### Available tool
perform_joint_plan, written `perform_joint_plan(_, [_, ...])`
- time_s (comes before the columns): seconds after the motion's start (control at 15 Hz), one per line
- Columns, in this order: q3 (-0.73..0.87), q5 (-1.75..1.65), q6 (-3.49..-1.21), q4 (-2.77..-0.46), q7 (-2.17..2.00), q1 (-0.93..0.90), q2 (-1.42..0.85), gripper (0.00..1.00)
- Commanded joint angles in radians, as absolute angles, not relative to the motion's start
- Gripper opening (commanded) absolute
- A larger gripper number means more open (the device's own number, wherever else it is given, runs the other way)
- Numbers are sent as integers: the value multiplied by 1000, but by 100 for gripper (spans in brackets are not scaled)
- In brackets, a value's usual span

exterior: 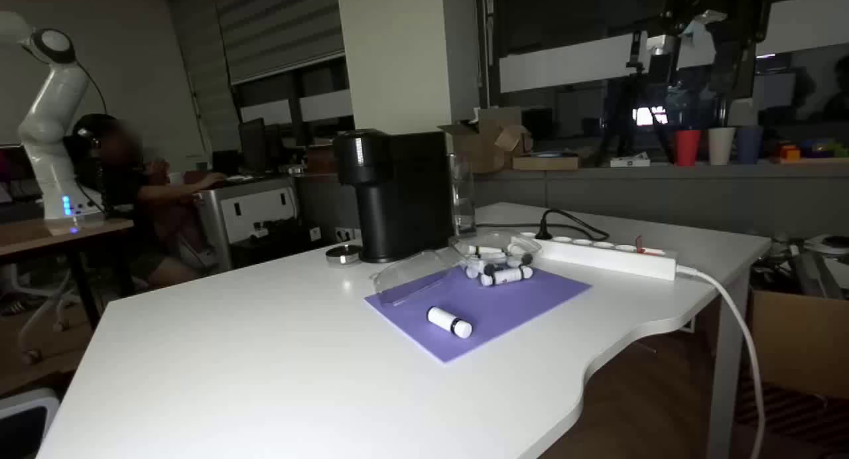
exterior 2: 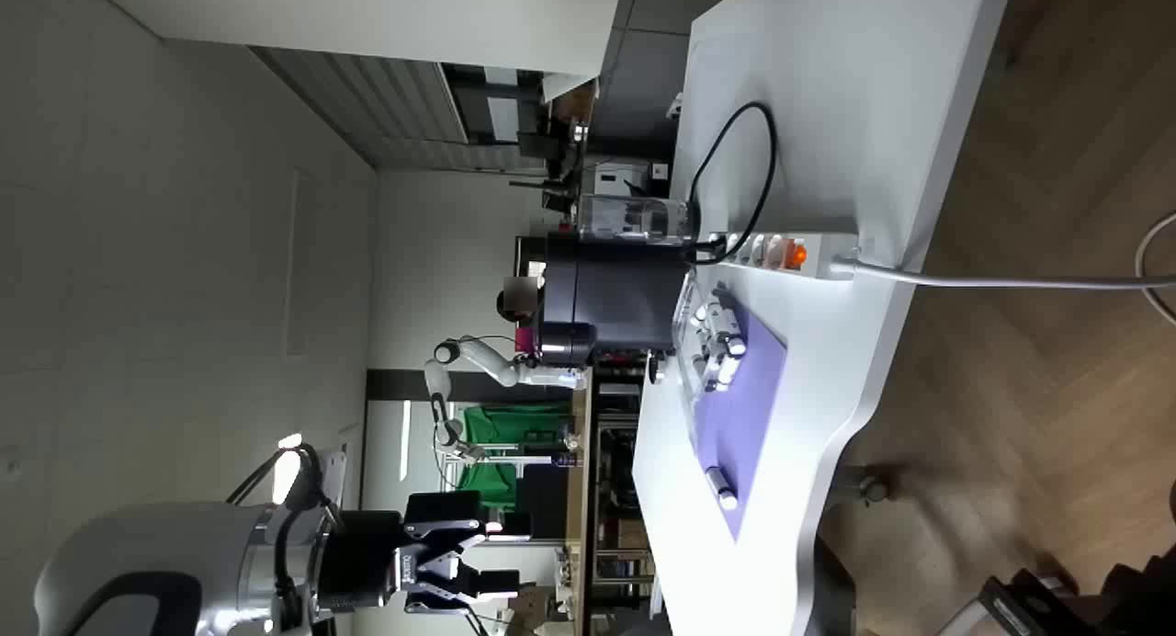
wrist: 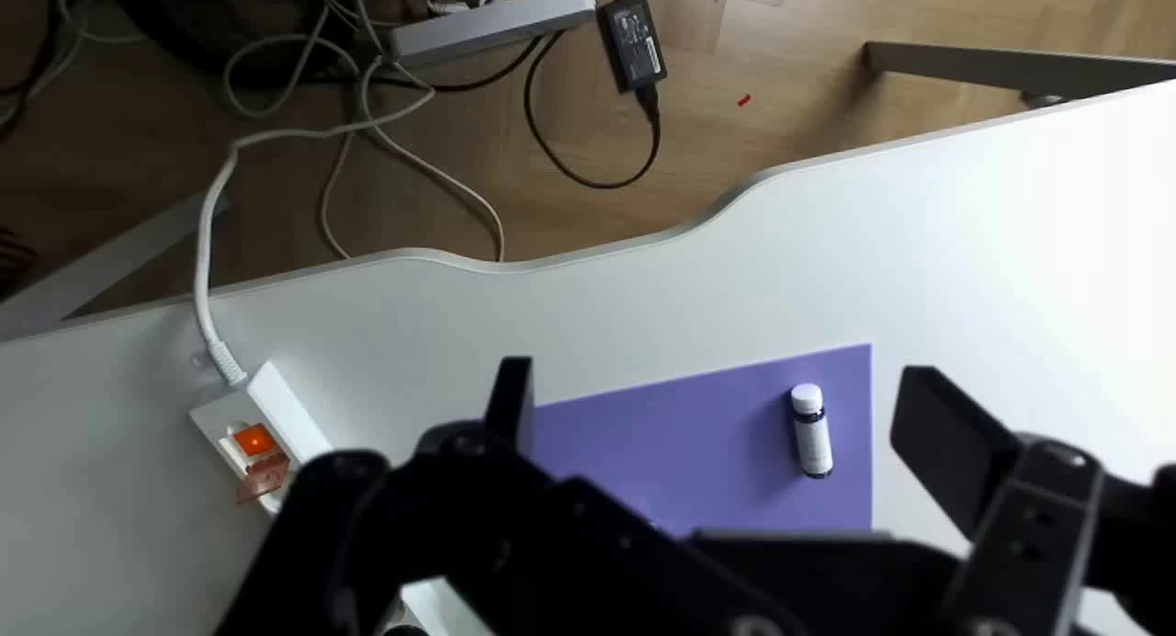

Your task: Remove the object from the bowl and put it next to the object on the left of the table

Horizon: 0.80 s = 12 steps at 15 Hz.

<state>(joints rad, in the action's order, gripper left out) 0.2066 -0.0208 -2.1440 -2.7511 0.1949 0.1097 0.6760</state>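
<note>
A small white-labelled bottle with a white cap (exterior: pixel 450 322) lies on its side near a corner of the purple sheet; it also shows in the exterior view (exterior 2: pixel 721 488) and the wrist view (wrist: pixel 812 431). Several similar bottles (exterior: pixel 506 275) lie heaped at the far part of the sheet, in and around a clear plastic container (exterior: pixel 459 248); I cannot tell which are inside it. In the wrist view this heap is hidden behind my fingers. My gripper (wrist: pixel 715 411) is open and empty, high above the table, with the lone bottle in view between its fingers. It also shows in an exterior view (exterior 2: pixel 514 555).
The purple sheet (exterior: pixel 530 303) lies on the white table (exterior: pixel 252 359). A clear lid-like piece (exterior: pixel 411 280) stands tilted beside the container. A black coffee machine (exterior: pixel 404 194) stands behind. A white power strip (exterior: pixel 603 259) with a black cable lies beside it. A round tin (exterior: pixel 343 255) is near the machine.
</note>
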Motion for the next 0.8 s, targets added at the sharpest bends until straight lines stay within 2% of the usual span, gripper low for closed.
perform_joint_plan(0.0, [201,-16,-2142,-2749,199,116,675,100])
perform_joint_plan(0.73, [220,-26,-2154,-2716,271,97,631,100])
